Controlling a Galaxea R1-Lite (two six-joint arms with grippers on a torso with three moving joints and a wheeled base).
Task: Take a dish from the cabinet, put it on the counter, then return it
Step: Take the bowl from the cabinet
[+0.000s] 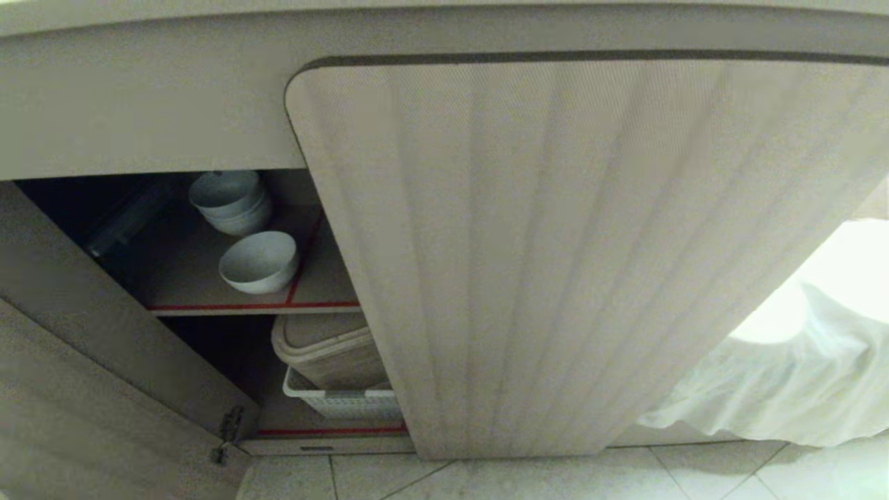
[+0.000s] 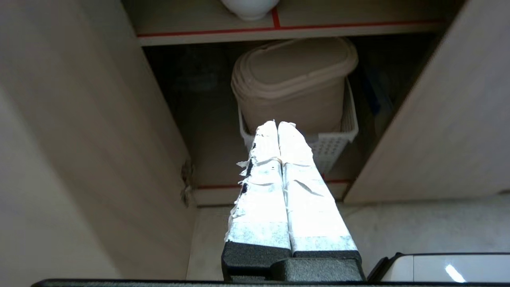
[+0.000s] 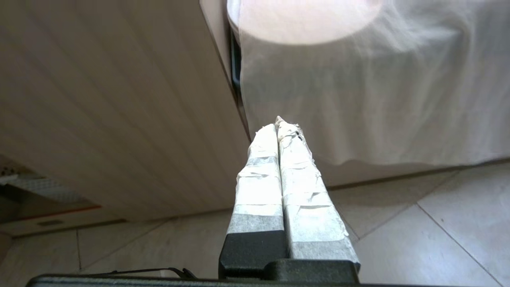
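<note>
The cabinet [image 1: 555,243] stands with only the left door swung open. On its upper red-edged shelf [image 1: 250,305] sits the dish [image 1: 258,261], a single white bowl, in front of a stack of like bowls [image 1: 230,201]. Its underside [image 2: 250,7] shows at the edge of the left wrist view. My left gripper [image 2: 277,124] is shut and empty, held low in front of the lower compartment. My right gripper [image 3: 276,124] is shut and empty, beside the right door [image 3: 119,99]. Neither arm shows in the head view. The counter's front edge [image 1: 139,21] runs along the top.
On the bottom shelf a beige lidded bin [image 1: 330,347] sits in a white perforated basket [image 1: 344,401]. The left door [image 1: 83,361] with its hinge [image 1: 226,434] stands open. White cloth [image 1: 785,375] hangs at the right. Tiled floor [image 1: 555,479] lies below.
</note>
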